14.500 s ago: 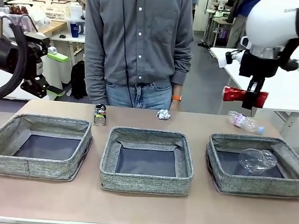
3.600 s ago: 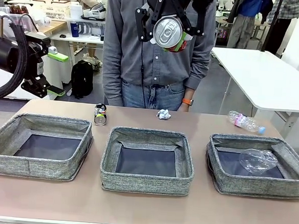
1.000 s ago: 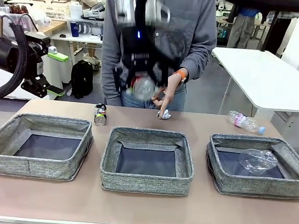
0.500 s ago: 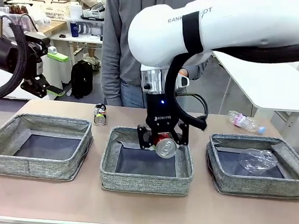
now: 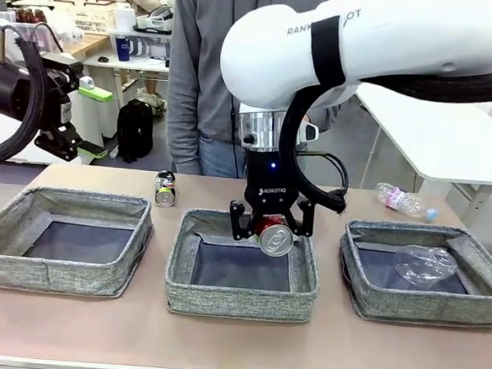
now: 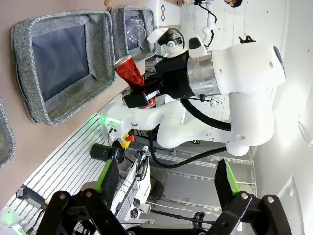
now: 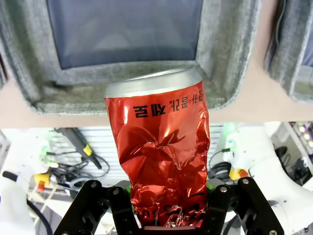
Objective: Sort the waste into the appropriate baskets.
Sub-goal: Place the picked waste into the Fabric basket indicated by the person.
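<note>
Clamping the crushed base of the red can [image 5: 274, 237], the right claw [image 5: 270, 228] has its fingers drawn in narrow on the crumpled metal. The can's body runs straight out beyond the fingertips. Its long axis follows the fingers, so the silver lid points down and toward the near side of the table, tipped rather than plumb.

From the wrist, the lid end sits against the near wall of the middle basket [image 5: 238, 300], with that basket's dark floor just beyond it. From the front, the claw hangs above the middle basket, toward its right and far part. The can is off the floor and touches no wall that I can make out. The coming move looks like a release, and it turns on this: the target lies below and slightly ahead of the lid. The can would likely slide out lid-first and could clip the near wall.

The left claw [image 5: 86, 123] hangs spread wide and empty at the far left, well apart from the can. Farther out, a dark can [image 5: 165, 189] lies on the table behind the left basket [image 5: 54, 272]. A clear bottle [image 5: 404, 200] lies behind the right basket [image 5: 423, 308], which holds a crushed bottle [image 5: 424, 264].
</note>
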You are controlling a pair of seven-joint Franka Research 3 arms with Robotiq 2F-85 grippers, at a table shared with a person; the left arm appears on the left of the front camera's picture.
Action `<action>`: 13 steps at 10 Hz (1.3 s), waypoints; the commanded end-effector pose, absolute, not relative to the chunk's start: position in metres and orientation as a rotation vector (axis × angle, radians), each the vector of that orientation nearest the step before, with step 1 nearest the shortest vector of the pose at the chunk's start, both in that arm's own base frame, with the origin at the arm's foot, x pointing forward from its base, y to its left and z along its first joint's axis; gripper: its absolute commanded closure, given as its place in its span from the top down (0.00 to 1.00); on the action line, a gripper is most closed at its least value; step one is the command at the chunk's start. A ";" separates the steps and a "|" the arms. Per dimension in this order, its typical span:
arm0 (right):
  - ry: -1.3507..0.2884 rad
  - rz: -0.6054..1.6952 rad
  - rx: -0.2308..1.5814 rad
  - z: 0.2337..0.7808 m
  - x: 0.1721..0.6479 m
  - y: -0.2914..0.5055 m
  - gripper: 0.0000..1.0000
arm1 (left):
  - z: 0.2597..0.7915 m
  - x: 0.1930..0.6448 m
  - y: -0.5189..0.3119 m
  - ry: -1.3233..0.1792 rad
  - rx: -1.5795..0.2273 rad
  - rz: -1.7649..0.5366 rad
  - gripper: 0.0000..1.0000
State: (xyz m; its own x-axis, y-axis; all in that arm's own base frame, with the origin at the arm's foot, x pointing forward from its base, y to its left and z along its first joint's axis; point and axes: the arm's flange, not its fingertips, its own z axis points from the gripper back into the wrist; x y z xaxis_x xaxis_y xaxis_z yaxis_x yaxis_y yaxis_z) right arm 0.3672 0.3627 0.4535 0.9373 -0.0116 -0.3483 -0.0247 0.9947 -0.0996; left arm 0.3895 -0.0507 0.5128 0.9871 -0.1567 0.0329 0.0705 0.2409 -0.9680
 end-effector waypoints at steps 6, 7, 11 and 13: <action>0.331 -0.020 -0.022 0.449 0.364 0.348 1.00 | 0.516 0.388 -0.050 0.085 -1.315 -0.154 1.00; 0.327 -0.028 -0.013 0.451 0.365 0.346 0.95 | 0.516 0.388 -0.050 0.085 -1.315 -0.154 1.00; 0.335 -0.039 -0.002 0.451 0.367 0.344 1.00 | 0.516 0.388 -0.050 0.085 -1.315 -0.154 1.00; 0.338 -0.042 0.017 0.454 0.368 0.342 1.00 | 0.516 0.388 -0.050 0.085 -1.315 -0.154 1.00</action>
